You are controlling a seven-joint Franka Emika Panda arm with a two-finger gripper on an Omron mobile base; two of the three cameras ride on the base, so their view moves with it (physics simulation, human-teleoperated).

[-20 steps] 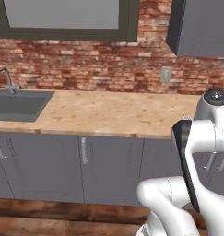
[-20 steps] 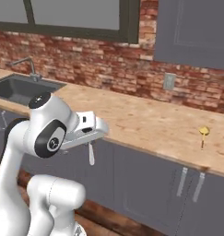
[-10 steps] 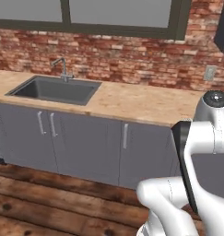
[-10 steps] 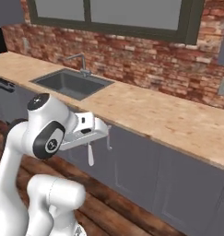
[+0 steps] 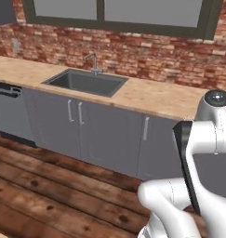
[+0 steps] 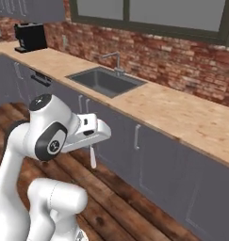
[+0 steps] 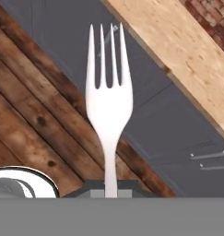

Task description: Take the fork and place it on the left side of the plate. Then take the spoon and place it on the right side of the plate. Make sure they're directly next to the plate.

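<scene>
gripper [image 7: 111,190] pinches thin pale silver-grey fork [image 7: 109,110] at its handle end, tines out. risk: such a shallow grip may let it pivot or slip during travel.

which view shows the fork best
The hand view: the fork stands large, all four tines and its handle running down into the shut gripper. The right base view shows it as a thin pale sliver hanging under the hand.

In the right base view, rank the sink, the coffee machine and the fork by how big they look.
1. sink, clearly largest.
2. coffee machine.
3. fork, a thin sliver hanging from the shut pincer; it is nearer the camera, so true sizes stay unsure.
</scene>
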